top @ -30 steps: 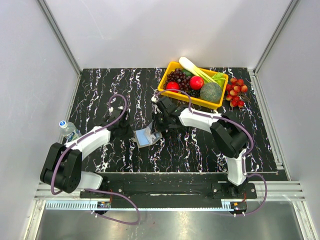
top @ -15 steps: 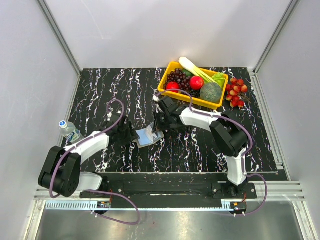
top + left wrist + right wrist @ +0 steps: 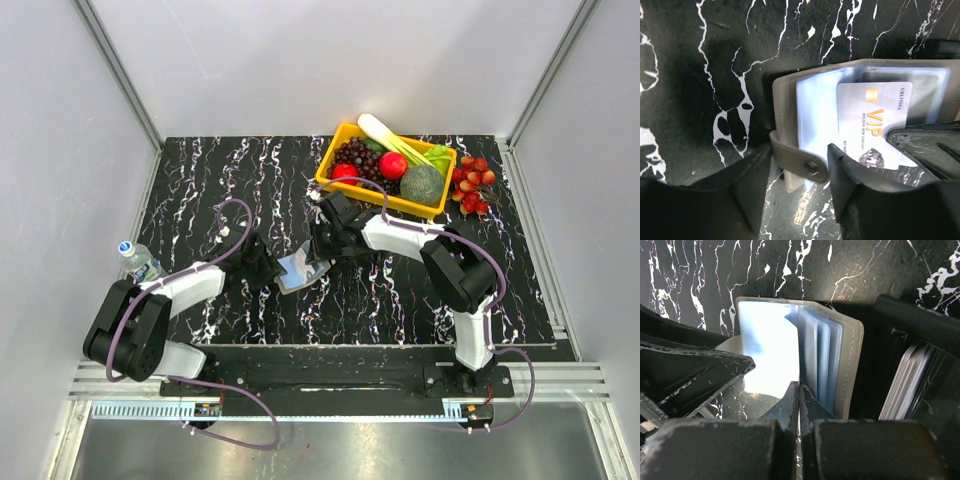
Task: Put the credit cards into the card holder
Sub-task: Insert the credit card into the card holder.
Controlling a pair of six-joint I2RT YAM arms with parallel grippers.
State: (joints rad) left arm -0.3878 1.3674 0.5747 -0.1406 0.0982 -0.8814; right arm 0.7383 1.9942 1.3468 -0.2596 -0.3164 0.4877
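Top external view: your two arms are meeting over the card holder, which is lying open on the marbled bench between them. Your left jaws are standing apart, their fingers flanking the holder's snap strap, while a white VIP card is sitting in a clear sleeve. Your right jaws are pressing together, fingertips resting on the sleeves. A water bottle is sitting at the bench's left edge. Farther back, a yellow basket is holding fruit and vegetables, with red fruit lying beside it.
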